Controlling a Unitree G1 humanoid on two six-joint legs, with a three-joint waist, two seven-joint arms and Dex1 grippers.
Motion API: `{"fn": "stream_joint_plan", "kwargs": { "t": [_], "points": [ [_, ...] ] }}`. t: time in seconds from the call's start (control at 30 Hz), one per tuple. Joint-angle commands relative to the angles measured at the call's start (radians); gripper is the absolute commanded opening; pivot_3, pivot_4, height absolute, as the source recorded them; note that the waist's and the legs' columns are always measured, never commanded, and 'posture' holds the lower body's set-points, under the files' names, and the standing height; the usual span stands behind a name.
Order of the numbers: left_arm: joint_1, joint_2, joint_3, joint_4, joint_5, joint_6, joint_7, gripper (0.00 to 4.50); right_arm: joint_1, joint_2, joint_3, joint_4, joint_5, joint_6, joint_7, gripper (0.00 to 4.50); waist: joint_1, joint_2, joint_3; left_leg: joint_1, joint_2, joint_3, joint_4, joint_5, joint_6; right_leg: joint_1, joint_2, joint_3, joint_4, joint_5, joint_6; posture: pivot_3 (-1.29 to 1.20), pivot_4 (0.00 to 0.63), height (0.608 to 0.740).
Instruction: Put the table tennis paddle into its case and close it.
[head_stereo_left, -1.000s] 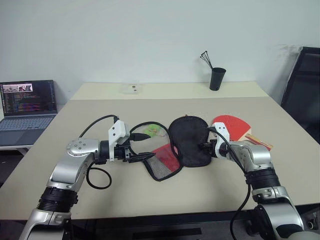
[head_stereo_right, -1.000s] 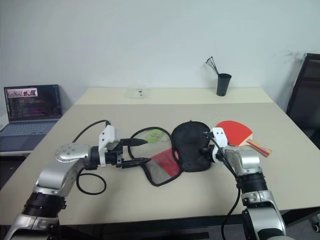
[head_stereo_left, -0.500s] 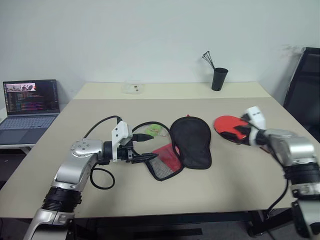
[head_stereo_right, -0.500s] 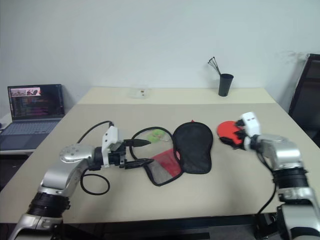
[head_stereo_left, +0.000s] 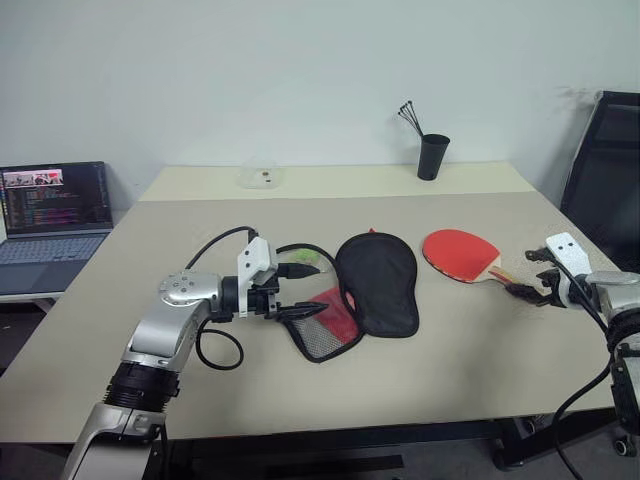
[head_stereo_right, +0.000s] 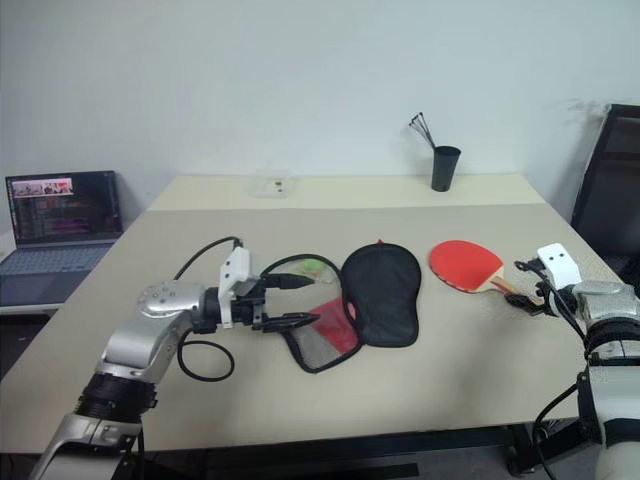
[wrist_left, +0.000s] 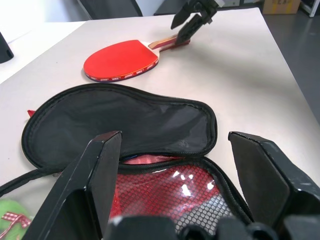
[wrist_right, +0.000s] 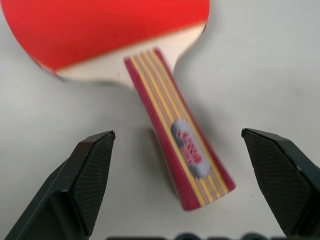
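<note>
1. Now, head views: the right gripper has left the case, where it sat a second ago, and swung out to the right side of the table. It sits at the end of the paddle's handle, fingers spread, nothing held.
2. Same views: the paddle lies flat on the table, red face up, well apart from the case and to its right, handle pointing toward the right gripper. It lies as it did a second ago.
3. Same views: the case lies opened out, black half up, with the red mesh half folded out toward the left arm. The left gripper hovers at that mesh half, fingers apart, much as it was a second ago. A laptop sits off to the left, a black cup at the far edge.
4. Left wrist view: the left gripper's two fingers stand wide either side of the case's open mouth, the mesh just below them. Whether they touch the fabric, cannot tell. Beyond the case lie the paddle and the right gripper at the handle tip.
5. Right wrist view: the striped handle lies straight between the two spread fingers, not yet pinched.
6. Judgement: the right arm has gone from steadying the case to fetching the paddle. The grasp on the handle looks like the next step; insertion and zipping remain undone.
</note>
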Motion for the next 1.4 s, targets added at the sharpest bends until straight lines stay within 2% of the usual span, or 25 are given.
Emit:
{"fn": "stream_joint_plan", "kwargs": {
  "t": [0.03,0.33,0.43,0.63,0.7,0.8,0.87,0.93,1.17,1.27,1.4],
  "points": [
    [-0.023,0.004,0.015,-0.005,-0.003,-0.017,-0.011,3.71,-0.021,-0.002,-0.021,0.038,-0.014,-0.028,-0.032,4.46,0.0,0.0,0.0,0.0,0.0,0.0,0.0,0.0,0.0,0.0,0.0,0.0,0.0,0.0,0.0,0.0,0.15,0.74],
    [-0.022,0.015,0.017,0.008,0.007,-0.024,-0.024,3.71,-0.015,0.022,-0.071,0.073,-0.003,-0.011,-0.063,4.46,0.002,0.0,0.0,0.001,0.0,0.0,0.0,0.0,0.0,0.002,0.0,0.0,0.0,0.0,0.0,0.0,0.15,0.74],
    [-0.03,0.017,0.017,0.018,0.01,-0.029,-0.027,3.71,-0.012,0.027,-0.077,0.073,-0.007,-0.009,-0.064,3.87,0.002,0.0,0.0,0.003,0.0,0.0,0.0,0.0,0.0,0.003,0.0,0.0,0.001,0.0,0.0,0.0,0.15,0.74],
    [-0.027,0.021,0.024,0.024,0.012,-0.04,-0.033,3.71,-0.006,0.022,-0.06,0.048,-0.023,-0.002,0.017,1.91,-0.002,0.0,0.0,0.004,0.0,0.001,0.0,0.0,0.0,0.003,0.0,0.001,0.001,0.0,0.0,0.0,0.15,0.74],
    [-0.022,0.023,0.027,0.02,0.01,-0.043,-0.033,3.71,0.002,0.02,-0.057,0.022,-0.023,0.014,0.053,1.61,-0.004,0.0,0.0,0.005,0.001,0.001,0.0,0.0,0.0,0.003,0.001,0.001,0.001,0.0,0.0,0.0,0.15,0.74],
    [-0.009,0.024,0.032,0.006,0.004,-0.04,-0.03,3.71,0.036,0.023,-0.056,-0.063,-0.011,0.068,0.1,1.52,-0.005,0.0,0.0,0.005,0.001,0.001,0.0,0.0,0.0,0.003,0.001,0.002,0.002,0.0,0.0,0.0,0.15,0.74],
    [0.0,0.023,0.033,-0.004,0.0,-0.037,-0.028,3.71,0.087,0.029,-0.068,-0.178,0.007,0.144,0.09,1.5,-0.005,0.0,0.0,0.005,0.001,0.001,0.0,0.0,0.0,0.003,0.001,0.002,0.002,0.0,0.0,0.0,0.15,0.74],
    [0.006,0.021,0.033,-0.009,-0.003,-0.037,-0.028,3.71,0.18,0.039,-0.09,-0.378,0.043,0.267,0.069,1.5,-0.003,0.0,0.0,0.005,0.001,0.001,0.0,0.0,0.0,0.003,0.001,0.002,0.002,0.0,0.0,0.0,0.15,0.74],
    [0.008,0.003,0.011,-0.034,-0.008,-0.032,-0.035,3.71,0.629,0.085,-0.183,-1.269,0.182,0.765,-0.036,1.49,0.005,0.0,0.0,0.003,0.002,-0.003,0.0,0.0,0.0,0.002,0.002,-0.002,0.004,0.0,0.0,0.0,0.15,0.74],
    [0.008,-0.008,0.004,-0.045,-0.012,-0.028,-0.036,3.71,0.796,0.091,-0.255,-1.489,0.208,0.91,-0.089,1.49,0.009,0.0,0.0,0.004,0.002,-0.005,0.0,0.0,0.0,0.003,0.002,-0.003,0.004,-0.001,-0.001,0.0,0.15,0.74],
    [0.003,-0.017,-0.001,-0.033,-0.008,-0.032,-0.04,3.71,0.849,0.127,-0.314,-1.584,0.235,0.992,-0.152,1.48,0.011,-0.001,-0.001,0.006,0.001,-0.005,0.001,0.0,0.0,0.005,0.001,-0.004,0.003,-0.001,-0.001,0.0,0.15,0.74]
  ]
}}
